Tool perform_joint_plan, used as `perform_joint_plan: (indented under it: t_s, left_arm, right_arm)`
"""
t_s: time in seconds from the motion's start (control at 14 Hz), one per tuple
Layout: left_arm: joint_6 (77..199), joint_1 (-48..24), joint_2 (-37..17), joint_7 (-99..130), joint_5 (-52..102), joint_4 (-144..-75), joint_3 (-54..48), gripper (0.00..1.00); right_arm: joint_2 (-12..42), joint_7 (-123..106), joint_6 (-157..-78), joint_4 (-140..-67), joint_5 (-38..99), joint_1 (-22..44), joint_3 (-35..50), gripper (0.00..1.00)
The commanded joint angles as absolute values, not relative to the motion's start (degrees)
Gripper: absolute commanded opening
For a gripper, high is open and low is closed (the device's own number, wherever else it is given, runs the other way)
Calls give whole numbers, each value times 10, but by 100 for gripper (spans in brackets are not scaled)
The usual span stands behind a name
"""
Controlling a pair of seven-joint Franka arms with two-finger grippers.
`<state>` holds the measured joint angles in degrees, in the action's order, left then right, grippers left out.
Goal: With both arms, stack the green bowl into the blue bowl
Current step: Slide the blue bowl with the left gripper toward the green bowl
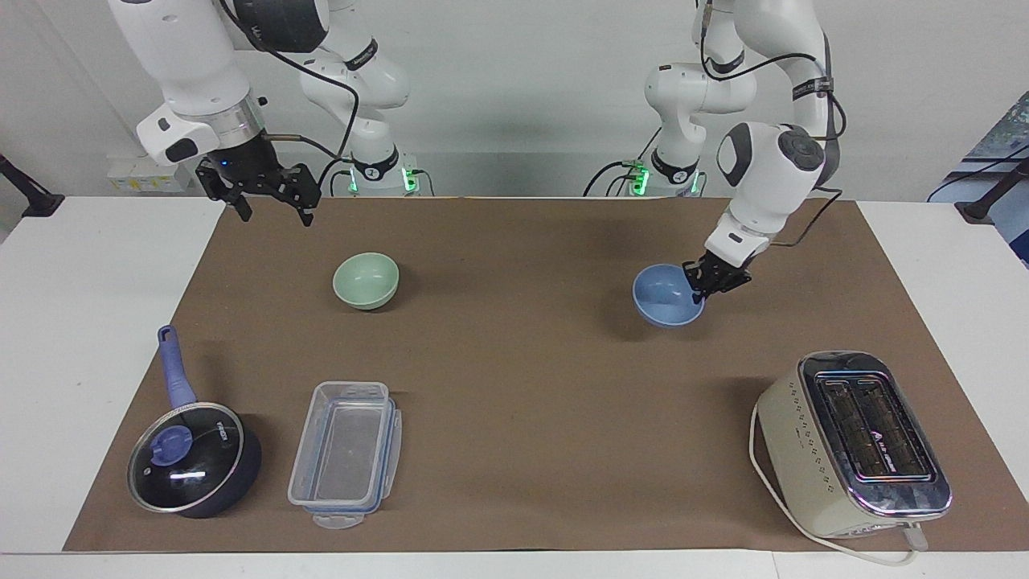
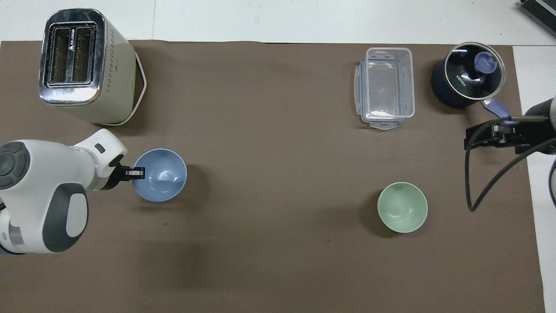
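Note:
The light-blue bowl [image 1: 661, 299] hangs a little above the brown mat [image 1: 514, 378], toward the left arm's end of the table. My left gripper [image 1: 701, 288] is shut on its rim at the side toward that end; it also shows in the overhead view [image 2: 138, 173] with the blue bowl [image 2: 161, 176]. The pale green bowl [image 1: 366, 280] stands upright on the mat toward the right arm's end, also in the overhead view [image 2: 402, 207]. My right gripper [image 1: 273, 211] is open and empty, raised over the mat's edge at that end, apart from the green bowl.
A cream toaster [image 1: 856, 442] stands farther from the robots at the left arm's end. A clear plastic container [image 1: 346, 454] and a dark-blue lidded saucepan [image 1: 193, 462] stand farther from the robots than the green bowl.

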<state>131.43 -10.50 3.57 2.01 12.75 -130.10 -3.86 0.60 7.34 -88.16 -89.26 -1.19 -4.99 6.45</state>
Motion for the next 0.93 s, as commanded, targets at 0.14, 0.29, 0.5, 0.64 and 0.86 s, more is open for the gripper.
perform_joint_plan:
  t_s: [0.14, 0.29, 0.5, 0.64, 0.86]
  left_arm:
    - [1342, -221, 45, 87, 155, -1313, -33, 0]
    - [1371, -271, 38, 139, 155, -1319, -33, 0]
    - [1431, -339, 24, 205, 155, -1342, -33, 0]
    - [1448, -378, 2, 241, 155, -1346, -33, 0]
    - [1491, -403, -9, 253, 155, -1368, -33, 0]
  right_arm:
    - [-6, 55, -887, -908, -8, -59, 64, 100]
    - [-6, 55, -887, -909, -8, -59, 63, 100]
    - [-6, 55, -887, -909, -8, -59, 63, 100]
    - [-6, 55, -888, -910, -8, -59, 63, 100]
    - [-8, 55, -896, -914, -8, -63, 62, 100]
